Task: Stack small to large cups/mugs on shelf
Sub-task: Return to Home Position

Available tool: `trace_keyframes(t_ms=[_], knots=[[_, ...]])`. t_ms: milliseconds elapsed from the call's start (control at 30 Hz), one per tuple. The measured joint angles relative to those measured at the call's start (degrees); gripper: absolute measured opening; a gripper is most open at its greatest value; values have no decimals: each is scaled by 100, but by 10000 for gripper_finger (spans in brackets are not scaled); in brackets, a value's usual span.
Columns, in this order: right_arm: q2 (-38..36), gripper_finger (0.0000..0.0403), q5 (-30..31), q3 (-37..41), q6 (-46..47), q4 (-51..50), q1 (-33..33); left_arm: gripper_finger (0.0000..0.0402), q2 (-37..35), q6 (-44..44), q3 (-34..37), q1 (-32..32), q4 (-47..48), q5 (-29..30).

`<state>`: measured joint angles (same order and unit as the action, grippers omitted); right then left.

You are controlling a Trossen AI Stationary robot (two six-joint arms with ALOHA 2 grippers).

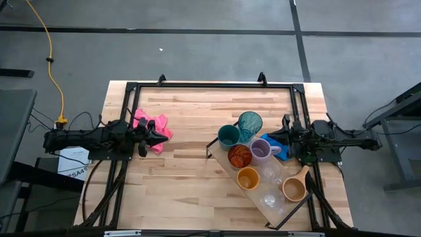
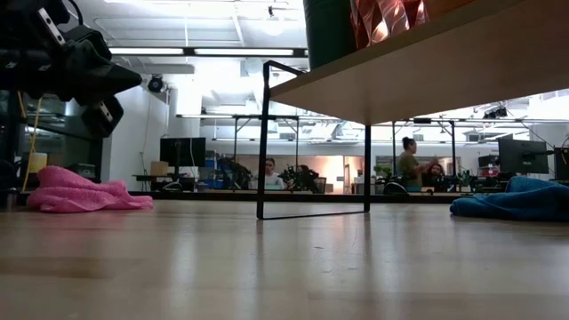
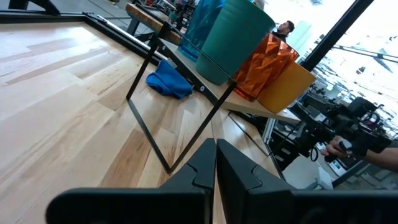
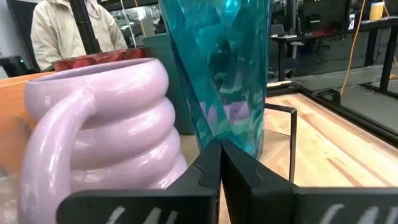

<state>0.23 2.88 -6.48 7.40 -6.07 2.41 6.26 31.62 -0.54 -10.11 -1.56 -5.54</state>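
Observation:
The shelf (image 1: 254,193) is a light-wood board on a thin black frame, lying diagonally on the table's right half. On it stand the green cup (image 1: 228,136), teal tumbler (image 1: 250,124), orange glass (image 1: 239,157), purple mug (image 1: 261,150), yellow cup (image 1: 248,178), two clear glasses (image 1: 270,175) and the tan mug (image 1: 294,190). My right gripper (image 1: 283,135) is shut, level beside the shelf's far right end, pointing at the teal tumbler (image 4: 224,68) and purple mug (image 4: 106,118). My left gripper (image 1: 162,137) is shut above the table's left half, facing the shelf (image 3: 261,111).
A pink cloth (image 1: 152,124) lies crumpled on the table beside my left gripper. A blue cloth (image 1: 271,142) lies under my right gripper next to the shelf. Bare tabletop stretches between the pink cloth and the shelf. People sit and stand in the room behind the table.

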Motion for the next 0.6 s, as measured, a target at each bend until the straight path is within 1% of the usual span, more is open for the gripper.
trace_keyframes(t_ms=[233,433,600], knots=[[0,0,-7,5,-145,13,1,2,0,0,0,0,0,0],[-2,0,-90,576,55,779,1,1,0,0,0,0,0,0],[-2,0,-90,586,25,750,1,2,0,0,0,0,0,0]])
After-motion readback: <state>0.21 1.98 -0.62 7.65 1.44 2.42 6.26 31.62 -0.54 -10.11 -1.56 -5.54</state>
